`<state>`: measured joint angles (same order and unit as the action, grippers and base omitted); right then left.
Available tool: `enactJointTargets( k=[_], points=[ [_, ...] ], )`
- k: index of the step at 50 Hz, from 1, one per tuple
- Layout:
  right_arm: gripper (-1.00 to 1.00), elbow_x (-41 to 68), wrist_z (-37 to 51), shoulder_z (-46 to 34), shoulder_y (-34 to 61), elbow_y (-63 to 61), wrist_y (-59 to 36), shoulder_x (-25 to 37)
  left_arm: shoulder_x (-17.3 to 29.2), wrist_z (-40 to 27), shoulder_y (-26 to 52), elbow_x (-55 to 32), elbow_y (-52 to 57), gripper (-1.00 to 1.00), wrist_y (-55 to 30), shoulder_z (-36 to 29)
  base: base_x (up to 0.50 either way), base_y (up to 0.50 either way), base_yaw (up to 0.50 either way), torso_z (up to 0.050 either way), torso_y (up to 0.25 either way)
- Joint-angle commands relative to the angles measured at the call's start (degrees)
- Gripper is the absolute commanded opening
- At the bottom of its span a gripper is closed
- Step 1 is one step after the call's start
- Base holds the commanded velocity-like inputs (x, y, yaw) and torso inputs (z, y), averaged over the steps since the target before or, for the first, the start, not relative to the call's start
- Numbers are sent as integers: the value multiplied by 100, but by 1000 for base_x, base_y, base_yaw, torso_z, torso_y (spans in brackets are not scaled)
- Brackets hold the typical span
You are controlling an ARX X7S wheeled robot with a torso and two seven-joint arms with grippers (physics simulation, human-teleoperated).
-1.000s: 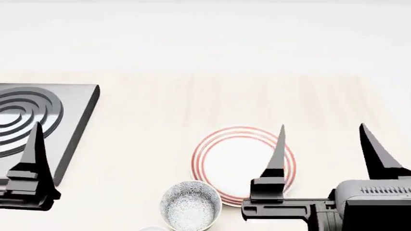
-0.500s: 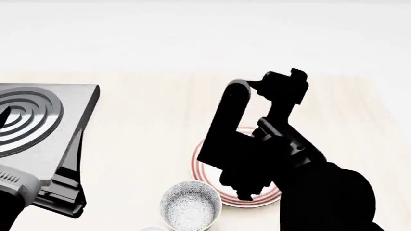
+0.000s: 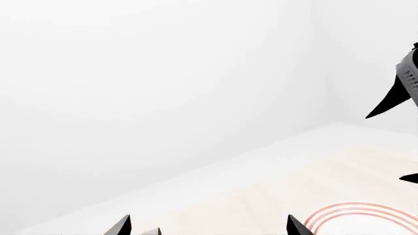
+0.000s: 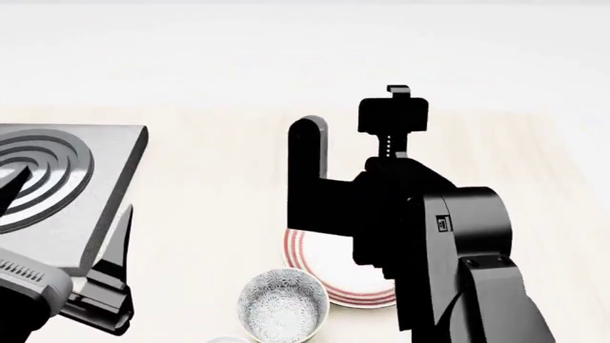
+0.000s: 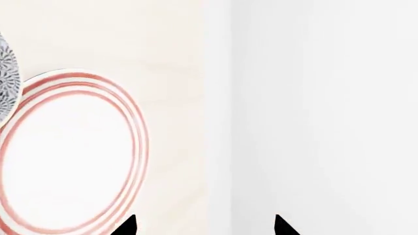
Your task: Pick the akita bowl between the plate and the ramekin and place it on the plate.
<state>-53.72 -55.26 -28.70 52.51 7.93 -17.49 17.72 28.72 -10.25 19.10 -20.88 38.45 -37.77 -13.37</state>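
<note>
The akita bowl (image 4: 283, 309), grey-and-white speckled, sits on the table near the front edge of the head view. It touches the red-ringed plate (image 4: 319, 266), whose right half is hidden behind my raised right arm (image 4: 429, 236). Only a white sliver of the ramekin (image 4: 226, 340) shows at the bottom edge. The right wrist view looks down on the plate (image 5: 65, 156) and the bowl's edge (image 5: 5, 88). My right gripper (image 5: 204, 226) is open and holds nothing. My left gripper (image 4: 67, 214) is open too, low at the left over the stove's corner, far from the bowl.
A grey stove plate with concentric rings (image 4: 67, 171) lies at the left of the table. A pale wall runs behind the wooden tabletop (image 4: 219, 164). In the left wrist view the plate's rim (image 3: 365, 215) and the right gripper's finger (image 3: 390, 102) show.
My right arm has swung up from the lower right and now stands folded over the plate. The left gripper has sunk lower and turned at the left edge.
</note>
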Motion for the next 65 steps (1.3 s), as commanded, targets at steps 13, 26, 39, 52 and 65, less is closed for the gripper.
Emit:
enactJointTargets(
  k=[13, 26, 39, 52, 65],
  points=[
    [100, 330, -767, -193, -11, 245, -37, -462, 36, 7, -49, -36, -62, 100, 42, -12, 0, 0, 0, 0, 0],
    [100, 611, -1063, -139, -225, -10, -201, -576, 48, 5, -44, -36, -112, 100, 48, -39, 0, 0, 0, 0, 0],
    [100, 733, -1376, -305, -528, -120, -320, -626, 75, 12, -102, -44, -122, 100, 86, -62, 0, 0, 0, 0, 0],
    [100, 756, -1445, -534, -655, 82, -297, -642, 113, 14, -280, -33, -177, 100, 160, -95, 0, 0, 0, 0, 0],
    [100, 757, -1429, -642, -659, 237, -331, -647, 112, 8, -244, -80, -171, 100, 126, -95, 0, 0, 0, 0, 0]
  ],
)
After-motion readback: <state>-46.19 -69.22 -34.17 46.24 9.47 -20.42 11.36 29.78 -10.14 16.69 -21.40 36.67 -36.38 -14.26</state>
